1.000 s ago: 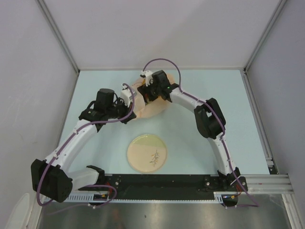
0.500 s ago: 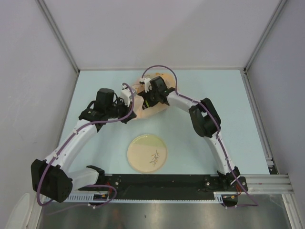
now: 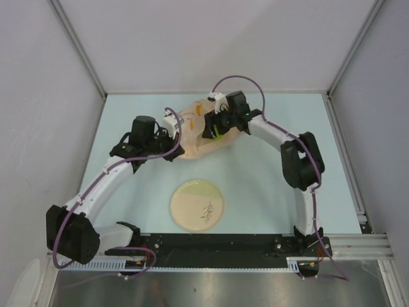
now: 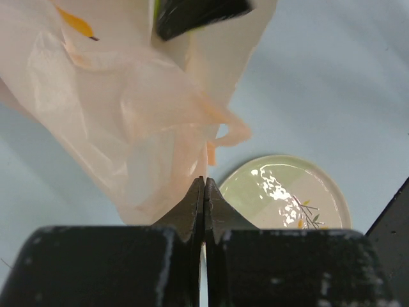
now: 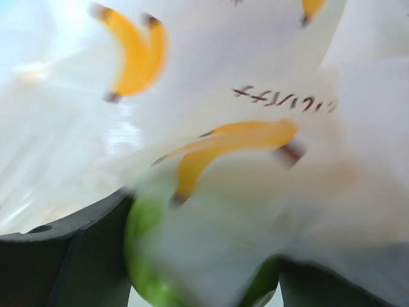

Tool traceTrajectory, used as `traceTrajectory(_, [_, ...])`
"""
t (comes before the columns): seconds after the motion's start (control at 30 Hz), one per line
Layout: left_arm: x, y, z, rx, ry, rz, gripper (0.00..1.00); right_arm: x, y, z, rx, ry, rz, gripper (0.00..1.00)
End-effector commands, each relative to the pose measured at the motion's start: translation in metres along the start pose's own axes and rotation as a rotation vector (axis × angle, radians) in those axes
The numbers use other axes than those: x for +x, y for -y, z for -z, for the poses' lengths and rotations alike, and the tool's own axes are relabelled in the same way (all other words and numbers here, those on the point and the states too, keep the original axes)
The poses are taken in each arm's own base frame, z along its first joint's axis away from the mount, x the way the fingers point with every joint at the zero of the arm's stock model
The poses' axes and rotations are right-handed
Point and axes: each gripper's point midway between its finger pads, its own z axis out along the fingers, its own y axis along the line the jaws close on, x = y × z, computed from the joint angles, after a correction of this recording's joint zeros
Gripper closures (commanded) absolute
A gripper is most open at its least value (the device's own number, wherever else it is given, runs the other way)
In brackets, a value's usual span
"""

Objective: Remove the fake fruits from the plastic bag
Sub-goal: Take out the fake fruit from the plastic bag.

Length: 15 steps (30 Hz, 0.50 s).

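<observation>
Near the far edge of the table (image 3: 268, 192), our left gripper (image 4: 204, 192) pinches the plastic bag (image 4: 128, 115) while our right gripper (image 5: 198, 272) clamps a green apple (image 5: 146, 256).

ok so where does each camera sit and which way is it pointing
Top external: above and behind the arms, looking down on the table; both arms show whole.
Left wrist: on the left arm, looking past the left gripper, shut on the bag, towards the plate.
Right wrist: on the right arm, pressed close to the bag; the right gripper holds a green fruit.
Shared: bag in all three; plate in top and left wrist.
</observation>
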Motion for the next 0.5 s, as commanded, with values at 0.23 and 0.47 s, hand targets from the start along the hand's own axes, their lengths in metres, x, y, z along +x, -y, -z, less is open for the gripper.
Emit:
traceTrajectory(0.23, [-0.072,-0.016,-0.013,0.004,0.176,0.074,1.00,-0.035,-0.131,0.144,-0.249,0.114,0.478,0.58])
traceTrajectory(0.47, [-0.105,-0.017,-0.003,-0.013,0.241,0.106,1.00,0.044,-0.202,0.127,-0.352,-0.088,0.625,0.57])
